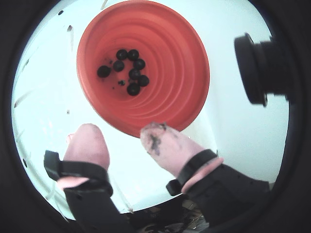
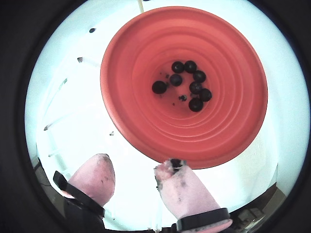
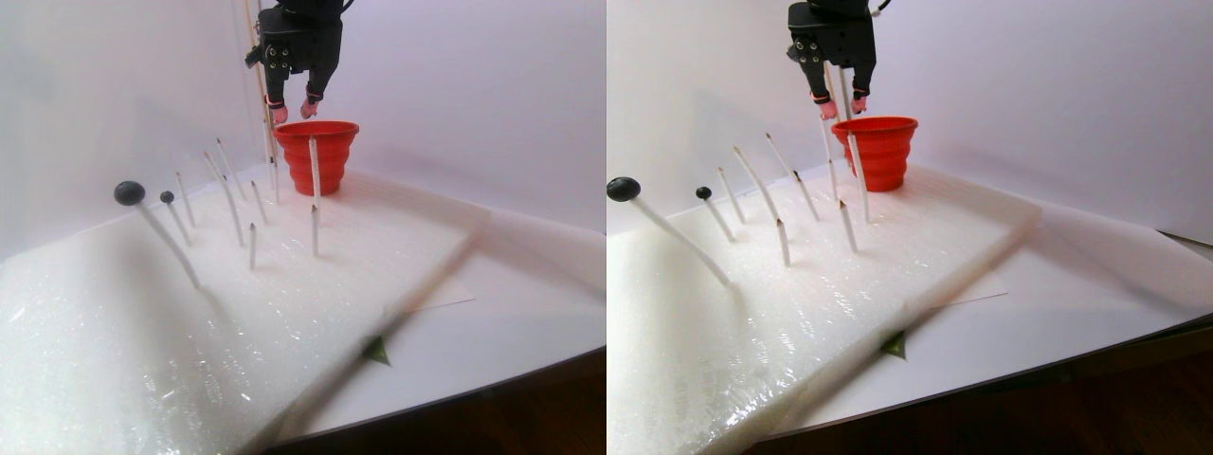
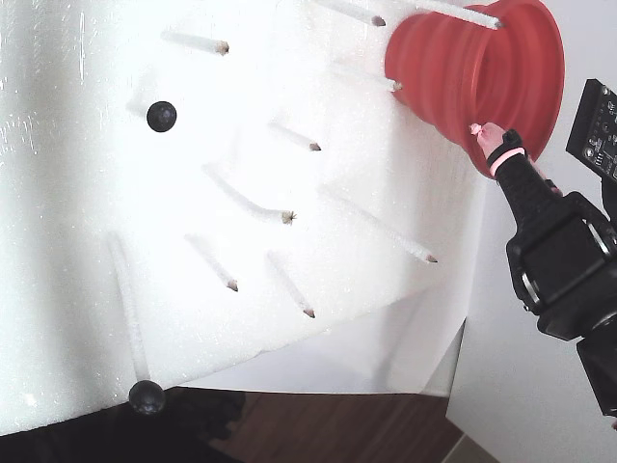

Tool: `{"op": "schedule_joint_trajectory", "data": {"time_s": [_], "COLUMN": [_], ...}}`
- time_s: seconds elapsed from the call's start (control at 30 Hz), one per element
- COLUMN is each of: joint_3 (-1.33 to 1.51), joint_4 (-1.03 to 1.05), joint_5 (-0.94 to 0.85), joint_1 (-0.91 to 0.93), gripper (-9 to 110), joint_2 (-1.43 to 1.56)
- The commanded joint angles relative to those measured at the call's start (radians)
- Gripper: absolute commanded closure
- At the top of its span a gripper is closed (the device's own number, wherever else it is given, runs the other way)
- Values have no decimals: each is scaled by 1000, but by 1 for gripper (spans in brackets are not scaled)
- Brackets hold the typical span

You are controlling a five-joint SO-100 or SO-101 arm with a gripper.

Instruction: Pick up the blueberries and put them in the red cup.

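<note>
The red cup (image 1: 170, 87) (image 2: 146, 97) lies right below me in both wrist views, and several blueberries (image 1: 134, 74) (image 2: 196, 88) rest on its bottom. My gripper (image 1: 120, 130) (image 2: 135, 164) hangs open just above the cup's near rim, with nothing between its pink fingers; the right finger (image 1: 167, 143) carries dark smears. In the stereo pair view the gripper (image 3: 294, 112) hovers over the cup (image 3: 322, 152) at the back of the foam board. Two blueberries (image 3: 129, 192) (image 3: 167, 197) sit on stick tips at the left; the fixed view shows them too (image 4: 161, 116) (image 4: 147, 395).
A white foam board (image 3: 284, 284) holds several bare white sticks (image 3: 314, 166) standing close to the cup. White paper (image 3: 493, 322) lies under the board on a dark wooden table. A black camera (image 1: 262, 68) juts in at the right of a wrist view.
</note>
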Motion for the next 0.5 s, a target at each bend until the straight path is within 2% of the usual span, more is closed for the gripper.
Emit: {"op": "schedule_joint_trajectory", "data": {"time_s": [0.0, 0.47], "joint_3": [0, 83], "joint_4": [9, 120], "joint_5": [8, 32], "joint_1": [-20, -60], "gripper": [86, 86], "joint_2": [158, 264]}}
